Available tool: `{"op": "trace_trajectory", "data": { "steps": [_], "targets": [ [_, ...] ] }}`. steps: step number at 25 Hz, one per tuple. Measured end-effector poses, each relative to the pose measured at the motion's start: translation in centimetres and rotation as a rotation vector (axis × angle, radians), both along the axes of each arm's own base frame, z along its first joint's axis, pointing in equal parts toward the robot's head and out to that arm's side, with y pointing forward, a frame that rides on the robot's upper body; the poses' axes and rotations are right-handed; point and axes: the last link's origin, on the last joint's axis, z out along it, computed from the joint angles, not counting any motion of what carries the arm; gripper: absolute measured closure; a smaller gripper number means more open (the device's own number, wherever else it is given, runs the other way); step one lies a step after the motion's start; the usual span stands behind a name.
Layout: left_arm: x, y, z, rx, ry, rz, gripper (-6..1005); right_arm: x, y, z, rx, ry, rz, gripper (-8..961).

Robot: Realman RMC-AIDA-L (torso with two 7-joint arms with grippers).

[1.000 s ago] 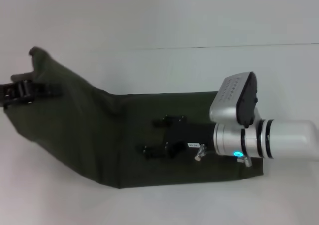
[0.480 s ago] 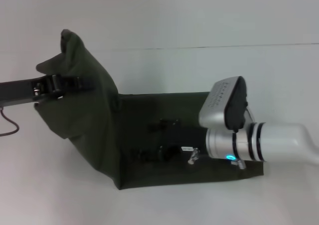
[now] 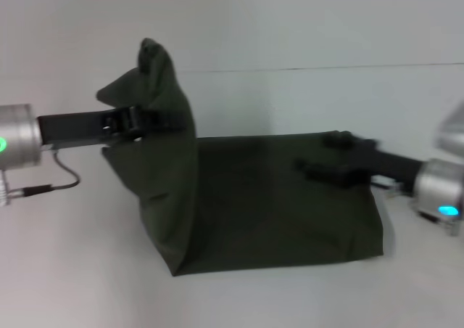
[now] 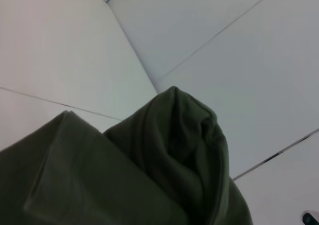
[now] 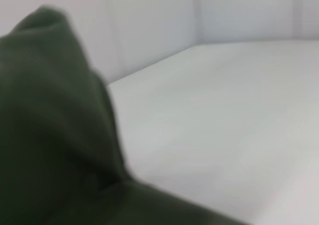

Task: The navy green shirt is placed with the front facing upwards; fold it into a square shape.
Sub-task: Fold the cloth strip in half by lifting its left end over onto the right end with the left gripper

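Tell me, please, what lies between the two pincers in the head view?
Only the navy green shirt: its flat folded part spans the stretch between the left pincer, which grips the raised end, and the right pincer above its far right part. Nothing else lies there.

- Left arm (image 3: 18, 145): silver cylindrical wrist segment with a green glowing light on it, continuing into a flat black bar.
- A thin dark cable (image 3: 51, 183) loops below the left wrist.
- Right arm (image 3: 438, 194): silver wrist cylinder with a cyan-blue glowing light.
- Right gripper (image 3: 326, 157): black.
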Motion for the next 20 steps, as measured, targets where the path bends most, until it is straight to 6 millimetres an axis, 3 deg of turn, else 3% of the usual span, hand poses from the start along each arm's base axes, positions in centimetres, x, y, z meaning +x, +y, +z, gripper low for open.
{"op": "trace_trajectory", "data": {
  "steps": [3, 7, 20],
  "targets": [
    [0.7, 0.7, -1.4, -0.016, -0.021, 0.005, 923, 1.8, -0.6, 2.3, 0.065, 0.010, -0.043, 41],
    [2.1, 1.5, -3.9, -0.041, -0.019, 0.005, 924, 3.7, -1.6, 3.7, 0.112, 0.008, -0.095, 41],
    [4.9, 2.1, -8.7, -0.083, -0.024, -0.007, 918, 5.0, -2.3, 4.5, 0.145, -0.004, -0.131, 40]
  ]
}}
